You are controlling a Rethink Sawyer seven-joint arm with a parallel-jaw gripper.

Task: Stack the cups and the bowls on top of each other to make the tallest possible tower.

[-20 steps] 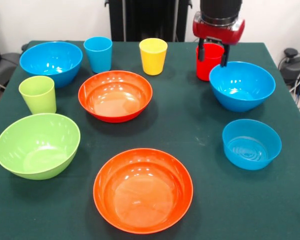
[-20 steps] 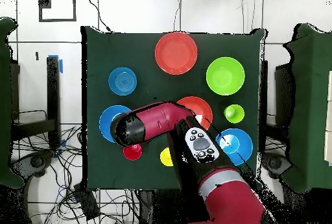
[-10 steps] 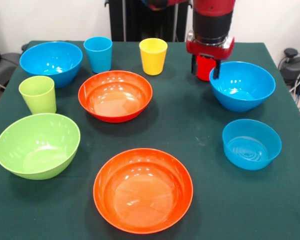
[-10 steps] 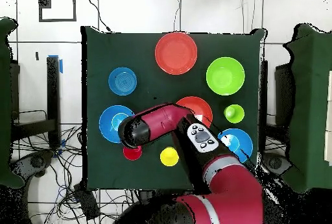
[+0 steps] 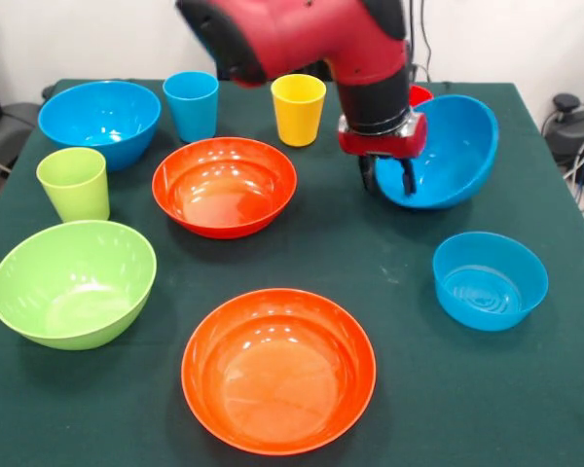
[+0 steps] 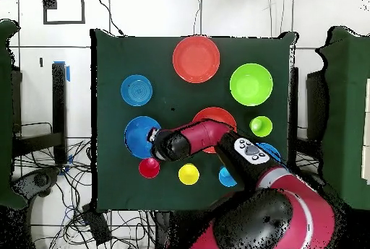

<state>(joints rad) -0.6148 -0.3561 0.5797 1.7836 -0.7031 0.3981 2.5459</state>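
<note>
Touching the tilted blue bowl [image 5: 446, 156] at its rim, jaws open, red cup [image 5: 420, 94] mostly hidden behind.

My end effector [image 5: 387, 178] has come down onto the rim of the deep blue glossy bowl [image 5: 448, 156], tipping it.

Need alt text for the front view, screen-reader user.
A red robot arm's gripper touches the rim of a deep blue bowl and tips it steeply on a dark green table. Around it sit two orange bowls, a lime green bowl, two more blue bowls, and blue, yellow and lime green cups, with a red cup mostly hidden behind the arm.
</note>
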